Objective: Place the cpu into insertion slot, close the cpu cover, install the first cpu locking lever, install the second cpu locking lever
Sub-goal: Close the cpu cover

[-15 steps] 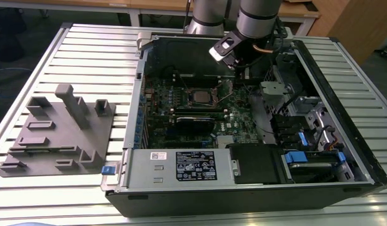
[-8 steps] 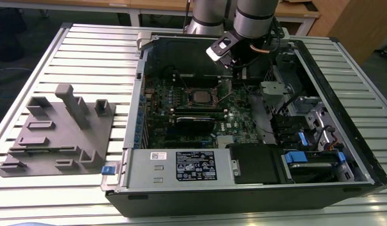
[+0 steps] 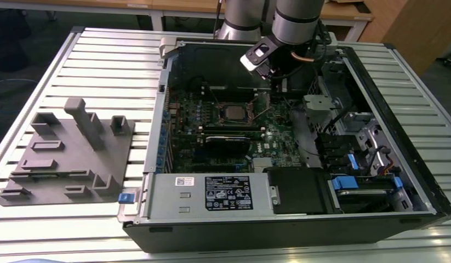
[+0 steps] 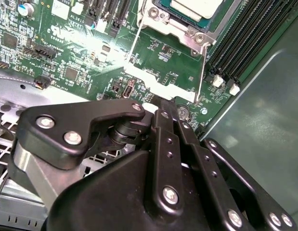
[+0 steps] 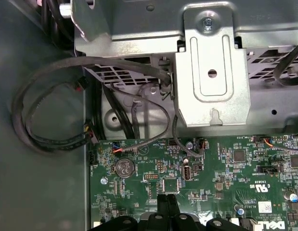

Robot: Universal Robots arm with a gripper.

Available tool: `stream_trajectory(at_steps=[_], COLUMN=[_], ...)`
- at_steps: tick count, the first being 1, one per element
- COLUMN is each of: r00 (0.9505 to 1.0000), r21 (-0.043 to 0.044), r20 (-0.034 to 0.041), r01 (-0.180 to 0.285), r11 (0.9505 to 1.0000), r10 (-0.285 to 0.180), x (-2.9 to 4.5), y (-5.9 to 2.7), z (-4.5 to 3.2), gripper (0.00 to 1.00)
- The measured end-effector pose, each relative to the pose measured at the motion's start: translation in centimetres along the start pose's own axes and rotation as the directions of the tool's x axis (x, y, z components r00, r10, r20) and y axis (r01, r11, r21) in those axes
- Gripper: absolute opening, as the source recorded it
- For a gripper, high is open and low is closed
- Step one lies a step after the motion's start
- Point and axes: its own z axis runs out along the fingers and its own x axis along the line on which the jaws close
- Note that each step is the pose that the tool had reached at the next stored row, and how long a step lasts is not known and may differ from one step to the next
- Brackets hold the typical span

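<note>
1. End effector (image 5: 168,199): the two narrow fingers are pressed together and nothing shows between them. In the first wrist view the tips stand low over the green motherboard (image 5: 226,183), at its edge beside the drive bracket. Whether they touch the board cannot be told.

2. Just beyond the tips in the second wrist view lies a bright silvery plate (image 4: 153,79). I judge it to be the cpu cover, swung open toward the end effector, but this cannot be confirmed. The thin wire locking levers (image 4: 133,45) run along either side of it and appear unlatched.

3. Beyond the plate is the insertion slot (image 4: 187,30). The cpu (image 4: 197,7) is seated flat inside it, pale top upward.

4. Governing relation: the slot lies straight ahead of the fingertips along the board. In the exterior view this is toward that view's left, and nearer the camera than the arm. The plate stands between tips and slot.
</note>
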Motion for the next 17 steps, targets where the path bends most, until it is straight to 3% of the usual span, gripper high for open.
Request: stream_trajectory(at_steps=[3,10,17], r00=[1.0,1.0,1.0], r21=[0.0079,0.0083,0.0083], r20=[0.0006,0.0004,0.0006], r01=[0.0,0.0,0.0], r11=[1.0,1.0,1.0], r10=[0.0,0.0,0.0], x=[-0.01,-0.01,-0.1], y=[0.0,-0.09,-1.4], z=[0.02,0.04,0.04], gripper=[0.11,0.11,0.11])
